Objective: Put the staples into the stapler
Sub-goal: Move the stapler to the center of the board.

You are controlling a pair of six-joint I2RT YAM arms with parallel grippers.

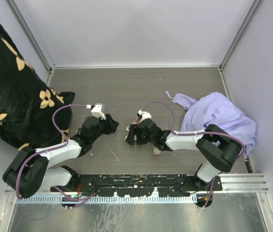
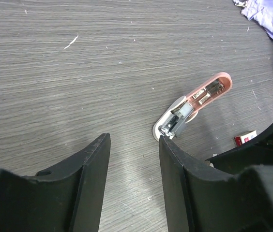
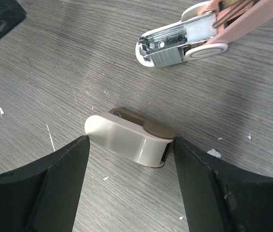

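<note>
Only the left hand stands released: the right hand (image 3: pixel 130 143) wide, holding a smooth, rounded beige-and-brown plastic piece (image 3: pixel 127 137) over the grey woodgrain table (image 3: pixel 54 72); the left hand (image 2: pixel 134 141) half-open, empty. Pink-and-white stapler (image 2: pixel 194 104) lies hinged open centre-right; the red-and-white staples box (image 2: pixel 245 139) sits lower right, apart.

The left gripper (image 2: pixel 134 140) hangs over the wood-grain table (image 2: pixel 78 72), its jaws apart with nothing between them. Just beyond its right finger lies the stapler (image 2: pixel 192 106), swung open. The staples (image 2: pixel 245 139) sit near it, beside a lavender cloth (image 2: pixel 272 19).
</note>
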